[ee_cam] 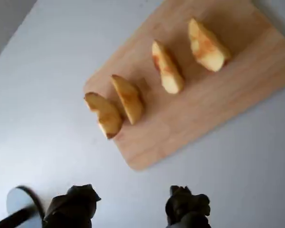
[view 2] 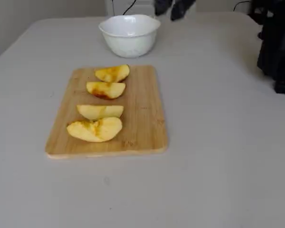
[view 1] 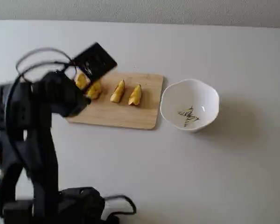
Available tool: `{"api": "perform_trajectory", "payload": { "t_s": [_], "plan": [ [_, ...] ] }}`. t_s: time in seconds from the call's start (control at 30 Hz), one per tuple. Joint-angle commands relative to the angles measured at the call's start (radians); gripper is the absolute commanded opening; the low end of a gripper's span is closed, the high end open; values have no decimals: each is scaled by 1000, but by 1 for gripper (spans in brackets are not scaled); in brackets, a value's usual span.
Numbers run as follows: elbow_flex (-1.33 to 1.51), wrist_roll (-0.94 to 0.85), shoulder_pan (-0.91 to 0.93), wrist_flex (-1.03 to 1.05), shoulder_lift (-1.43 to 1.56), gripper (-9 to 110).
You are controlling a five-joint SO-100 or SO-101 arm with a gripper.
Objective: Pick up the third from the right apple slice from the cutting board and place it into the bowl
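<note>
Approach step, I judge: end effector released, empty, hovering off the board. Slice lies on the cutting board; next I descend over it.

text: none I can read in any view | cutting board: bare wood, no print or brand | bowl: only a butterfly motif inside, no letters | black plate on my arm: pale marks too blurred to read | desk: no label or number
</note>
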Motion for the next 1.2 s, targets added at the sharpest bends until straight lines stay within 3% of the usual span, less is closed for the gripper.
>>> {"api": "perform_trajectory", "payload": {
  "t_s": [0.0, 0.2, 0.63, 0.77, 0.87, 1.17],
  "plan": [
    [-359, -5, -61, 83, -362, 22],
    [-723, -8, -77, 173, -696, 22],
    [-951, -29, -34, 161, -1006, 24],
    [-1278, -31, -31, 304, -1213, 25],
    [-1686, -34, -21, 457, -1445, 25],
    [-1701, -49, 6, 454, -1548, 25]
  ]
}}
